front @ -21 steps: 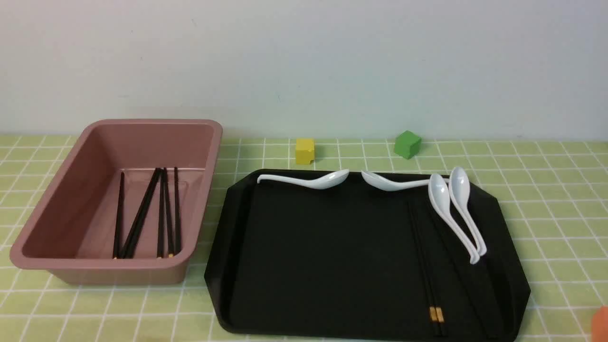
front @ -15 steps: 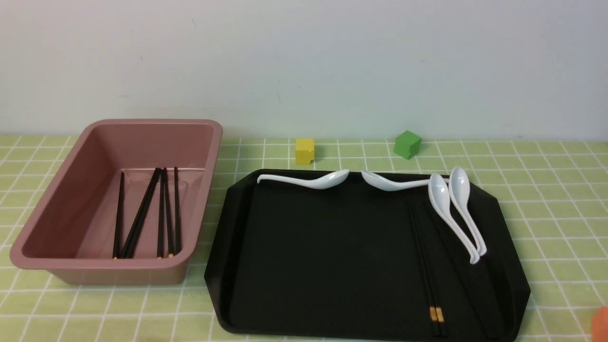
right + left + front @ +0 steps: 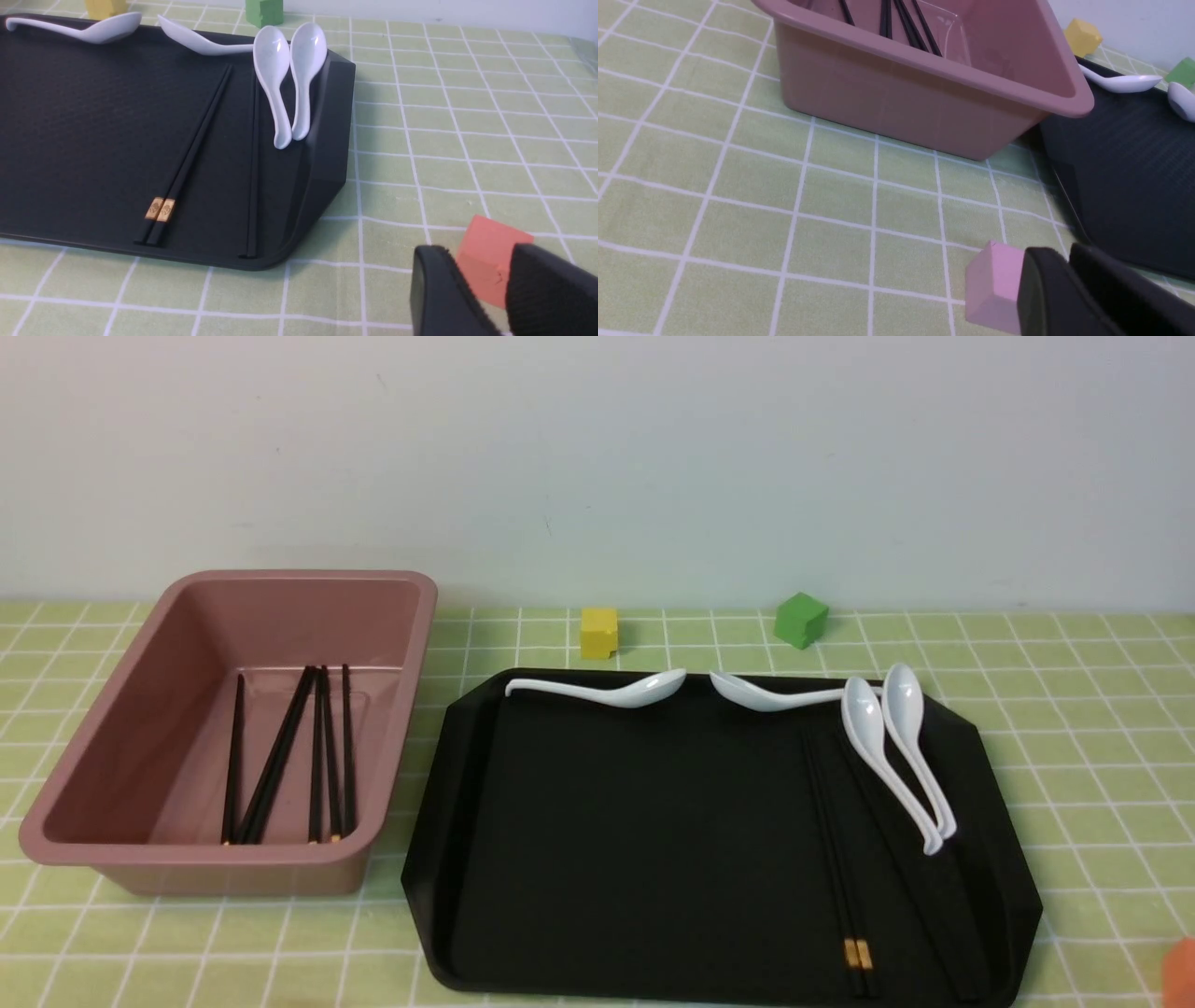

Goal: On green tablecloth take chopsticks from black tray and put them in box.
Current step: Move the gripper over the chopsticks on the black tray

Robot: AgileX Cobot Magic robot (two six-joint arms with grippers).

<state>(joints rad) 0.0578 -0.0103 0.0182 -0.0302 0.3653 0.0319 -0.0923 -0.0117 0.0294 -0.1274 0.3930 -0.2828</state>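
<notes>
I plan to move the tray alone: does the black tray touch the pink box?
Apart. In the front view, a strip of green tablecloth shows between the box and the black tray.

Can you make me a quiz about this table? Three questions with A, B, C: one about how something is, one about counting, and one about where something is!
1. The pink box is:
A. holding black chopsticks
B. empty
C. upside down

2. How many white soup spoons lie on the black tray?
A. two
B. four
C. six

3. Where is the yellow cube?
A. in the box
B. on the tray
C. on the green tablecloth behind the tray

Answers:
1 A, the sticks lie on its floor.
2 B, two along the far rim and two side by side at the right.
3 C, it stands on the cloth past the tray's far rim.
</notes>
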